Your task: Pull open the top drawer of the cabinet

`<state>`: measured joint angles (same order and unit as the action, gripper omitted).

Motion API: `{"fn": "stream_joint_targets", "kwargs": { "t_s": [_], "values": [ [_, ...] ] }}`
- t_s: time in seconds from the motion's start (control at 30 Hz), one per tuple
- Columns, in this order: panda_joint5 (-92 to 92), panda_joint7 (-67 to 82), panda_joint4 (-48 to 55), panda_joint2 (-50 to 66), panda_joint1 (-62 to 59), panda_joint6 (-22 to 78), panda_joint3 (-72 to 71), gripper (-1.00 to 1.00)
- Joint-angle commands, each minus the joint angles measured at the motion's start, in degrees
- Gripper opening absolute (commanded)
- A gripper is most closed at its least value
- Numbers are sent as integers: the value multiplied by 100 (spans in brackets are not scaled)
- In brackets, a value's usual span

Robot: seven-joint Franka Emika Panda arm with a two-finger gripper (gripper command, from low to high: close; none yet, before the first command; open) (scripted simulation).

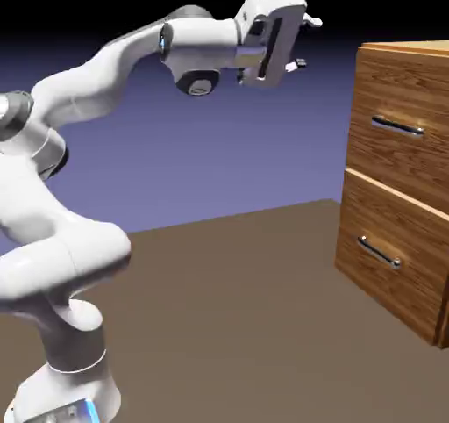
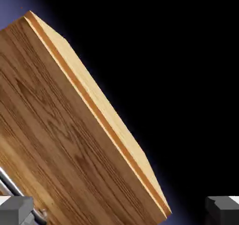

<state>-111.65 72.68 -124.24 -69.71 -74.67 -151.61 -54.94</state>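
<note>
The brown wood-grain cabinet stands at the exterior view's right. Its top drawer sits flush with the front, and its silver bar handle is horizontal. My gripper hangs in the air to the left of the cabinet, about level with its top edge and well apart from it. It is open with nothing between its fingers. In the hand view the top drawer fills the left half, tilted, with a bit of the handle at the lower left. The grey fingertips stand wide apart.
The lower drawer with a like silver handle sits under the top one. The brown table stretches between my base and the cabinet. The cabinet's lighter top panel shows as a slanted strip in the hand view.
</note>
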Motion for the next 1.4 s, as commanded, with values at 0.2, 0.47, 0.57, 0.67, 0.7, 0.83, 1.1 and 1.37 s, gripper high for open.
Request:
{"fn": "stream_joint_targets", "kwargs": {
  "t_s": [0.2, 0.47, 0.57, 0.67, 0.7, 0.83, 1.1, 1.37],
  "values": [
    [-1692, 1745, 557, -561, -1142, 339, -832, 0],
    [-3625, 3738, 1193, -1203, -2447, 727, -1784, 0],
    [-4247, 4380, 1398, -1410, -2867, 852, -2090, 0],
    [-4249, 4299, 1813, -1405, -3161, 731, -2150, 0],
    [-4249, 4259, 2021, -1402, -3308, 670, -2179, 0],
    [-4251, 4151, 2576, -1396, -3701, 508, -2259, -100],
    [-4234, 4406, 1123, -1435, -2669, 932, -2037, -100],
    [-4030, 4593, -538, -1544, -1357, 1294, -1681, -100]
  ]
}}
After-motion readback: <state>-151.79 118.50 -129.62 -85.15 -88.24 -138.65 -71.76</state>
